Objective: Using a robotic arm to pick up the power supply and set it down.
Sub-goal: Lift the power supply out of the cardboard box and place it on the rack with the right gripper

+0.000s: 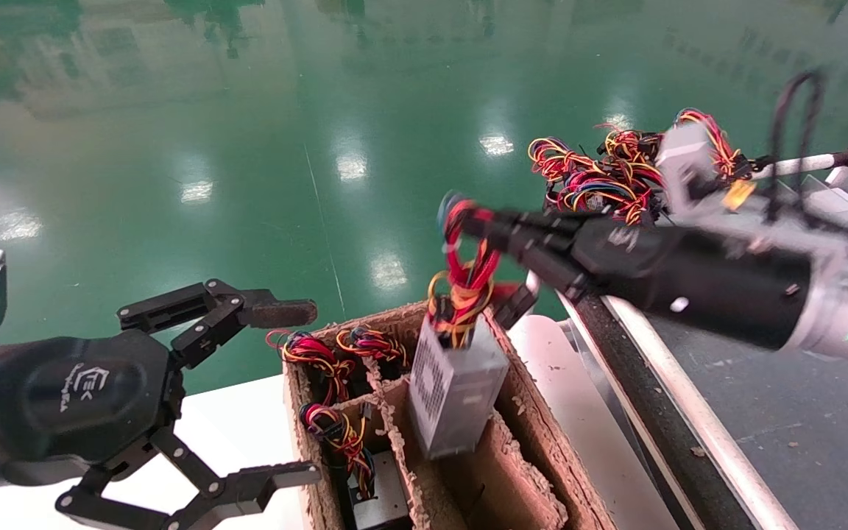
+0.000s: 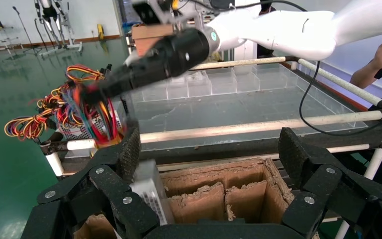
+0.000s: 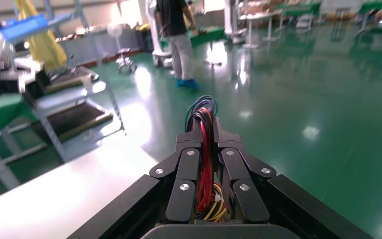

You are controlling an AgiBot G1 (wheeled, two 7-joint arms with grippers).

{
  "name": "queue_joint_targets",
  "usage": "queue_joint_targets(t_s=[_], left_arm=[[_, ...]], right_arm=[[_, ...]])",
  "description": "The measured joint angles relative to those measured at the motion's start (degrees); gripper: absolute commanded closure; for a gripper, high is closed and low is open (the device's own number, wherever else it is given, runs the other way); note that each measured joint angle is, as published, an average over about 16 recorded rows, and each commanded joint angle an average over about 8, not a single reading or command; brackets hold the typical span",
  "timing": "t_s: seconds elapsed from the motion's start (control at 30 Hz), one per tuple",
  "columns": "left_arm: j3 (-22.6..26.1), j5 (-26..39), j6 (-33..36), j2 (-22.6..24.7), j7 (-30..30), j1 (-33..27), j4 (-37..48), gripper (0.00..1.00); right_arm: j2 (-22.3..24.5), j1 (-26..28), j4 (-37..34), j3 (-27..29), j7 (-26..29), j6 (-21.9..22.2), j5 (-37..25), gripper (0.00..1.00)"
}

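Head view: right gripper [image 1: 468,221] pinched on wire bundle [image 1: 464,283] only; power supply [image 1: 456,390] dangled tilted, half out of cardboard box [image 1: 542,449]. Wire slip or snagged divider is judged likely. Left gripper [image 1: 277,390] parked, spread.

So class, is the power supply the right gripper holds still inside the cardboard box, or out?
Partly out: the power supply hangs by its wires from the right gripper, bottom still inside the cardboard box.

Factory hall: glossy green floor [image 1: 247,147]

Power supply [image 1: 456,386] base behind carton wall [image 1: 468,471]
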Motion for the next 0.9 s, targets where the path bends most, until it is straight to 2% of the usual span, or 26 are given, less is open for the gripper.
queue_joint_targets(t_s=[0.33,0.9], left_arm=[[0.03,-0.02,-0.02,-0.01,0.02,-0.01,0.0,0.0],[0.09,-0.06,-0.04,-0.04,0.05,-0.02,0.0,0.0]], right_arm=[[3.63,4.54,-7.66,3.35,-1.48,-3.69,3.73,1.0],[9.73,11.78,-23.33,4.29,-7.53,-9.23,2.19,1.0]])
